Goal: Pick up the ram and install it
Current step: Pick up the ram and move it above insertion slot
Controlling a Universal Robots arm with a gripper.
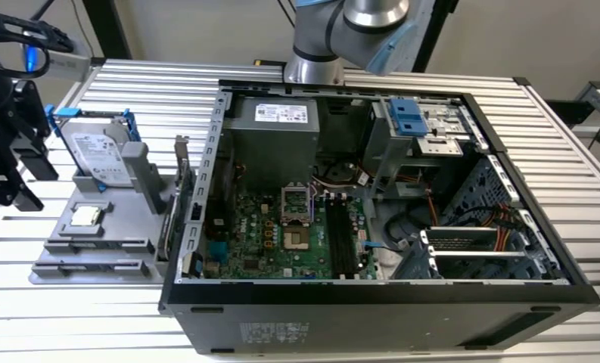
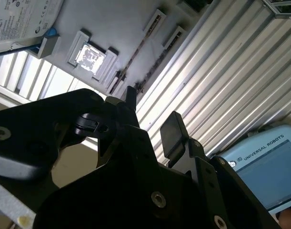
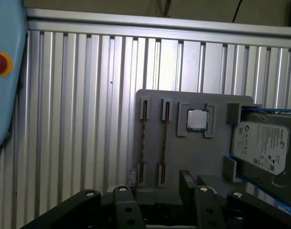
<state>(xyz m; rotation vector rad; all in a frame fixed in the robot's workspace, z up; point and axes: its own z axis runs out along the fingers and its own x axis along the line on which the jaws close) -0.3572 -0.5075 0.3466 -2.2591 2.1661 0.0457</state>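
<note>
The gripper [image 3: 158, 175] is hovering over the gray tray [image 3: 197, 152], fingers spread apart and gripping nothing, with the ram [image 3: 164, 143] sitting edge-on in its slot.

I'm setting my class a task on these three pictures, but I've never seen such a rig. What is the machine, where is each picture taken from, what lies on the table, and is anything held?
It is one robot arm with a black gripper. The exterior view looks from off the arm at an open black computer case on a ribbed metal table; both wrist views come from cameras riding on the arm. Beside the case, a flat grey tray carries two thin dark ram sticks, a square silver processor chip and a silver hard drive. The fingers stand open, holding nothing.
</note>
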